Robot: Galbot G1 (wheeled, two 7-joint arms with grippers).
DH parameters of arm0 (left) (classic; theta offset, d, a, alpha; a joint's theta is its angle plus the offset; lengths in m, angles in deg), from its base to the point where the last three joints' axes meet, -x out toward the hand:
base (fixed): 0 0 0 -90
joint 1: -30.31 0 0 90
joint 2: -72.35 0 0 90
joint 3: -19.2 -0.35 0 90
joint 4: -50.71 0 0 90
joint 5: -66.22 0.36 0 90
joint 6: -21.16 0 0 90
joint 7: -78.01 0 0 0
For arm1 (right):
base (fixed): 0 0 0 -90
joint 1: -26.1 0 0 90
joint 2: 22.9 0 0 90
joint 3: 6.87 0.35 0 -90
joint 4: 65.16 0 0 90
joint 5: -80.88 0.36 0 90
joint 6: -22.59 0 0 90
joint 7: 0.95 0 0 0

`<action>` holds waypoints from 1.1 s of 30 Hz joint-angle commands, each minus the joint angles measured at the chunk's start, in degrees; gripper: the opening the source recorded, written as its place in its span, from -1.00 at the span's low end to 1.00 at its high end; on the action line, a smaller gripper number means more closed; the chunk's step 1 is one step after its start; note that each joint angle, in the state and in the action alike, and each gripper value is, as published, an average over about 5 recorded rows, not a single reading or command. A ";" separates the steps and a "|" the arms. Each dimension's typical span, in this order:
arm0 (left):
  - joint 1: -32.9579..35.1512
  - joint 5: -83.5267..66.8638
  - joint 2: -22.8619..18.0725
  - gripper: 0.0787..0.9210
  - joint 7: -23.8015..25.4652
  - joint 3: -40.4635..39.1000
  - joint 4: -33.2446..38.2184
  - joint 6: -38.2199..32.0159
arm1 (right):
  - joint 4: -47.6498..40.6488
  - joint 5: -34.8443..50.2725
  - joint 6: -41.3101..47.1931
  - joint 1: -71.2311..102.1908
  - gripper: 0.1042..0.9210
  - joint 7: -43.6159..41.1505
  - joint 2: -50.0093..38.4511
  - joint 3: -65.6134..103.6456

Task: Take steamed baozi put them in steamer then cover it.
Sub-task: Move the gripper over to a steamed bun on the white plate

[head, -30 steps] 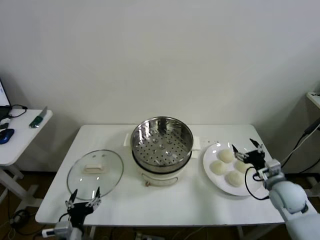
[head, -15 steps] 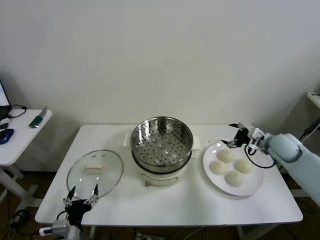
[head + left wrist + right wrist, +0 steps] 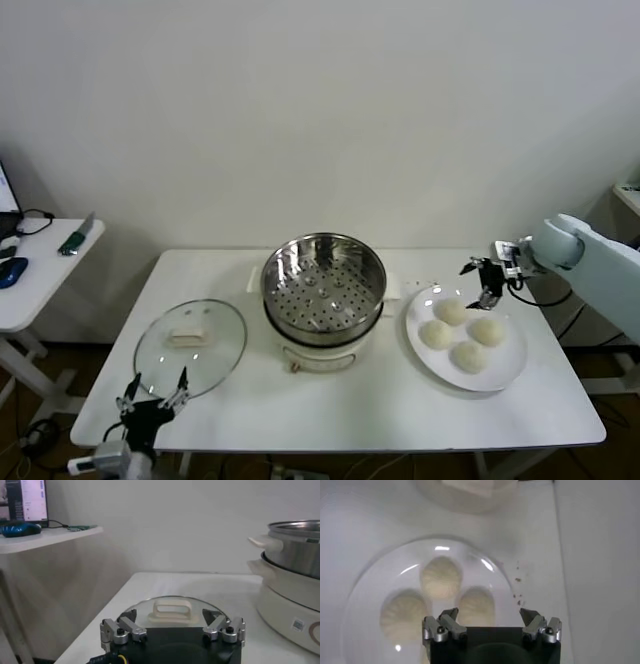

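— Buns (image 3: 461, 333) sit four together on the plate (image 3: 510, 371), at three o'clock from the steamer (image 3: 323, 283). Where do we grip?

— Our right gripper (image 3: 484, 279), fingers wide, hangs over the plate's twelve o'clock edge. We'd straddle the nearest bun squarely, squeezing gently. Our left gripper (image 3: 152, 396) waits, spread, by the lid (image 3: 190, 346).

Cream-white baozi (image 3: 451, 312) on white plate (image 3: 505, 371); shiny silver steamer (image 3: 323, 287), perforated floor.
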 commanded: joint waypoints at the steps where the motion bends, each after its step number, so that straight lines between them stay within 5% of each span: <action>1: 0.03 -0.40 0.09 0.77 0.00 0.49 -0.22 -0.11 | -9.93 -0.38 -1.89 -5.97 0.76 -6.35 8.41 -11.35; 15: 0.31 -0.97 0.01 0.77 -0.10 1.96 -0.18 0.00 | -24.64 -8.05 -4.72 -0.69 0.76 -5.42 18.75 -7.91; 33: 0.69 -1.04 -0.03 0.77 -0.53 2.77 -0.81 -0.11 | -27.97 -9.83 -5.31 3.16 0.72 -3.24 20.58 -3.03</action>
